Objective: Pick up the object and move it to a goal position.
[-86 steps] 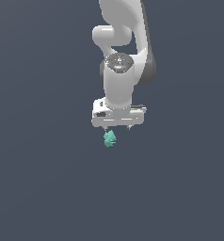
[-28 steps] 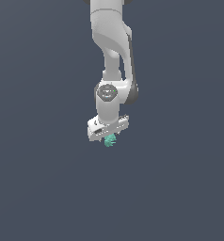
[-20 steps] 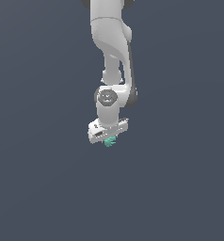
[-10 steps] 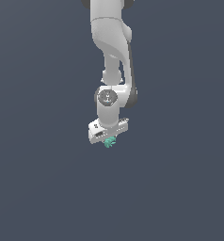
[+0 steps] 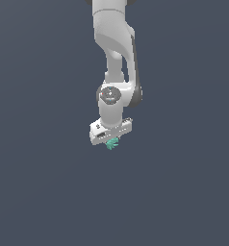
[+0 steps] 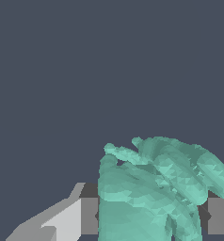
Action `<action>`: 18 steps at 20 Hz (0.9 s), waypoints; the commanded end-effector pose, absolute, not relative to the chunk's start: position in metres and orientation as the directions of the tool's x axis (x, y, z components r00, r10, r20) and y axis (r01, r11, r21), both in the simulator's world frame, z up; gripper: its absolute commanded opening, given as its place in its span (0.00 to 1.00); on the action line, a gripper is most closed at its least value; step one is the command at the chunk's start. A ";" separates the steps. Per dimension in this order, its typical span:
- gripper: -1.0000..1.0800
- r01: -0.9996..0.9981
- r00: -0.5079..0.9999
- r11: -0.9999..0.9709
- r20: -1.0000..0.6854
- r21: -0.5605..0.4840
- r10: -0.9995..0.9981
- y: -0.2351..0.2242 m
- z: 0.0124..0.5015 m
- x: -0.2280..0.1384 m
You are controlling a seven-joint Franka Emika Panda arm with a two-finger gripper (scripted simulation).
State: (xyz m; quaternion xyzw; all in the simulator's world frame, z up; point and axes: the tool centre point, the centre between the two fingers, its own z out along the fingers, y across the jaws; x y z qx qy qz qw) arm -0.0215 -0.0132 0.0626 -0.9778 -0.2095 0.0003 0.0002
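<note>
- Tool first: your tool hangs below the wrist, pointing downward, with its white crossbar tilted so that the end toward the exterior view's right sits a little higher than the other end.
- Its two fingers are closed in on the object, one on each side; in the wrist view you see a grey finger pad touching one flank of the object and the second pad against the opposite flank.
- You are holding a small teal-green lump with a bumpy, ridged surface, much smaller than the tool that carries it.
- From the exterior view only the lower part of the object shows, poking out just beneath the crossbar; the rest is hidden between the fingers.
- In the wrist view the object fills the space between the pads and bulges out past them, with several rounded lobes fanning away from the camera.
- Above the tool, you can follow the white arm: a round wrist joint with a dark grey cap sits directly over the crossbar, and the links rise from there to the upper edge of the exterior view.
- Around the tool and the object you see only a flat, dark blue-grey backdrop in both views; whether the object touches any surface below it cannot be told.
</note>
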 end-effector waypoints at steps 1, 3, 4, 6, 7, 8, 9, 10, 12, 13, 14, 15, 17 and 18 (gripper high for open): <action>0.00 0.410 0.912 -0.912 0.001 0.000 0.410 -0.012 0.077 -0.018; 0.00 0.410 0.912 -0.912 0.001 0.000 0.410 -0.011 0.091 -0.015; 0.00 0.410 0.912 -0.912 0.001 0.000 0.410 -0.010 0.099 -0.013; 0.00 0.410 0.912 -0.912 0.001 0.000 0.410 -0.008 0.116 -0.010; 0.00 0.410 0.912 -0.912 0.001 0.000 0.410 -0.007 0.125 -0.007; 0.00 0.410 0.912 -0.912 0.001 0.000 0.410 -0.007 0.135 -0.005; 0.00 0.410 0.912 -0.912 0.001 0.000 0.410 -0.006 0.145 -0.003; 0.00 0.410 0.912 -0.912 0.001 0.000 0.410 -0.005 0.155 -0.001; 0.00 0.410 0.912 -0.912 0.001 -0.001 0.410 -0.003 0.177 0.004; 0.00 0.410 0.912 -0.912 0.001 -0.001 0.410 -0.002 0.187 0.007; 0.00 0.410 0.912 -0.912 0.001 -0.001 0.410 -0.001 0.198 0.009; 0.00 0.410 0.912 -0.912 0.001 -0.001 0.410 0.000 0.208 0.012; 0.00 0.410 0.912 -0.912 0.001 -0.001 0.410 0.002 0.229 0.017; 0.00 0.410 0.912 -0.912 0.001 -0.001 0.410 0.003 0.239 0.019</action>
